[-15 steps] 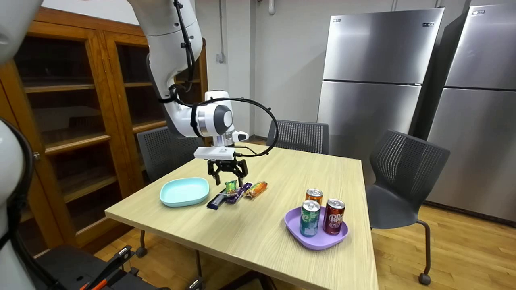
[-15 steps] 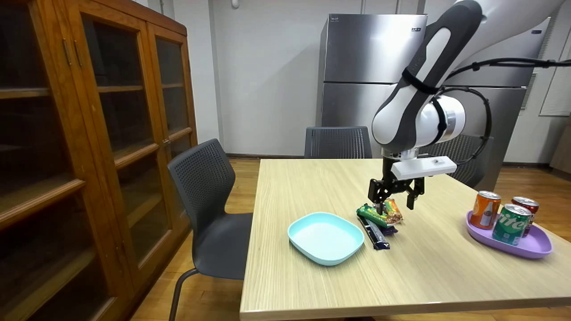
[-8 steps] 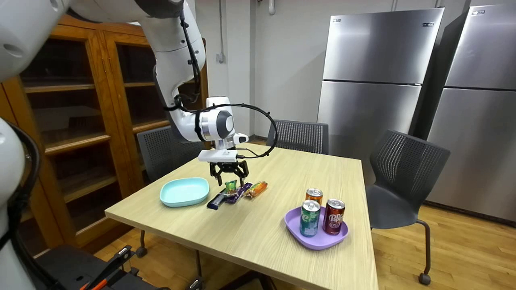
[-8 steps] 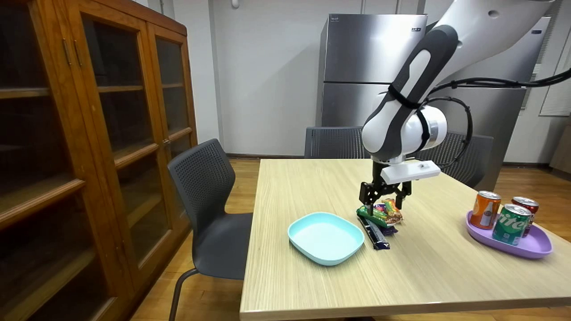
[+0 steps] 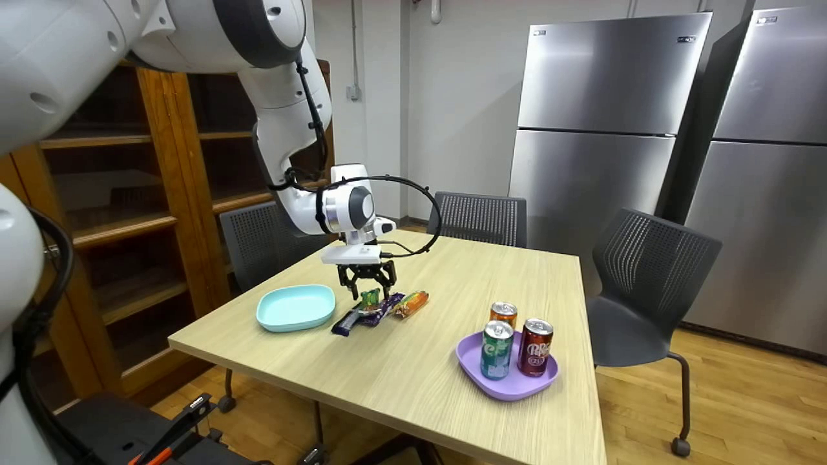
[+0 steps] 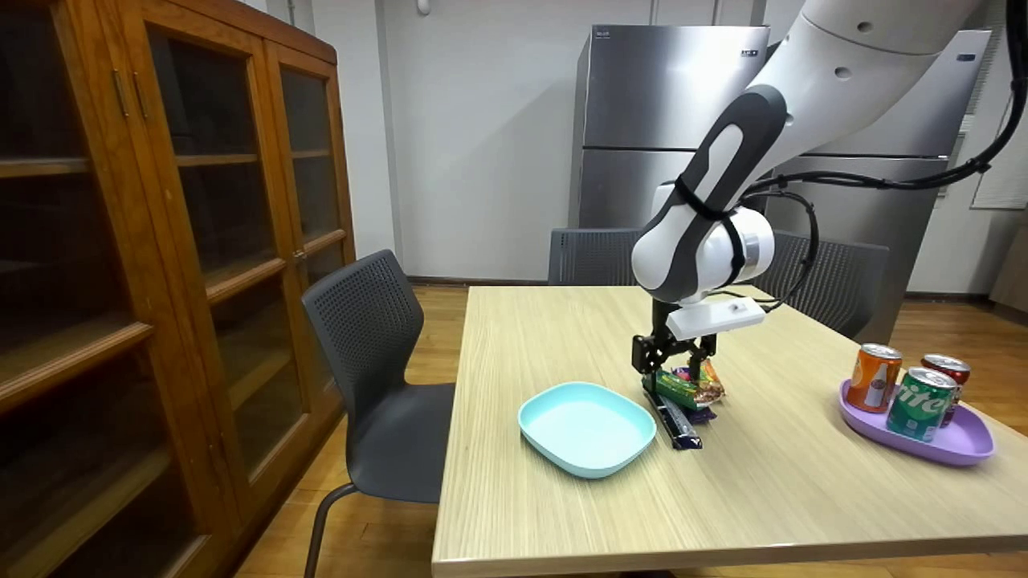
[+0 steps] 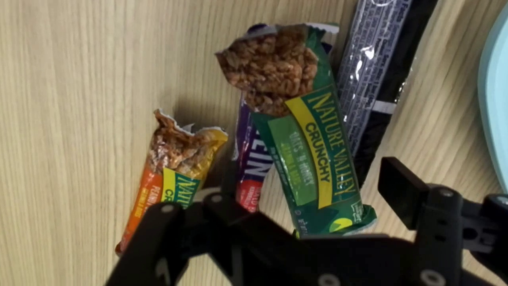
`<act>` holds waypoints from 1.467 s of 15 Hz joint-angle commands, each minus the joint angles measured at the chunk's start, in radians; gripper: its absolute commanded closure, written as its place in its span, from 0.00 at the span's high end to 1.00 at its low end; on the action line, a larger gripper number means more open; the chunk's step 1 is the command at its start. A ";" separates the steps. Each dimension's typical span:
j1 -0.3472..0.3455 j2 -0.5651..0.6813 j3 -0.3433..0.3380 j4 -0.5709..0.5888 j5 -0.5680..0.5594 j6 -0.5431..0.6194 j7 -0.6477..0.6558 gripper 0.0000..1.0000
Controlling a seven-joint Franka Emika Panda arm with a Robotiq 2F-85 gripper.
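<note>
My gripper (image 7: 313,180) is open, its fingers standing on either side of a green granola bar (image 7: 313,159) with a gap on both sides. The bar lies on top of a purple-wrapped bar (image 7: 254,163), mostly covering it. A dark bar with a silvery back (image 7: 369,75) lies alongside, toward the teal tray. An orange-and-yellow bar (image 7: 170,167) rests on the opposite side, partly hidden by a finger. In both exterior views the gripper (image 5: 370,295) points down just over the pile of bars, near the green bar (image 6: 673,390).
A teal tray (image 6: 586,429) sits beside the bars on the wooden table (image 6: 554,522). A purple tray (image 5: 510,389) holds a green can (image 5: 496,352), a dark red can (image 5: 535,349) and an orange can (image 6: 874,377). Chairs stand around the table; a glass-door cabinet (image 6: 209,160) stands at one side.
The gripper has come down and shifted toward the teal tray, so that its fingers now straddle the green bar. The bars, trays and cans have not moved.
</note>
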 commanded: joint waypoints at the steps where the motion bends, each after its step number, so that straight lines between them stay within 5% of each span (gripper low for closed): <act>1: 0.008 0.042 -0.006 0.076 -0.017 -0.036 -0.025 0.58; 6: 0.010 0.051 -0.009 0.097 -0.016 -0.032 -0.026 0.18; 15: 0.053 -0.019 -0.027 0.029 -0.030 0.045 0.010 0.17; 22: 0.158 -0.085 -0.063 -0.056 -0.063 0.092 0.060 0.17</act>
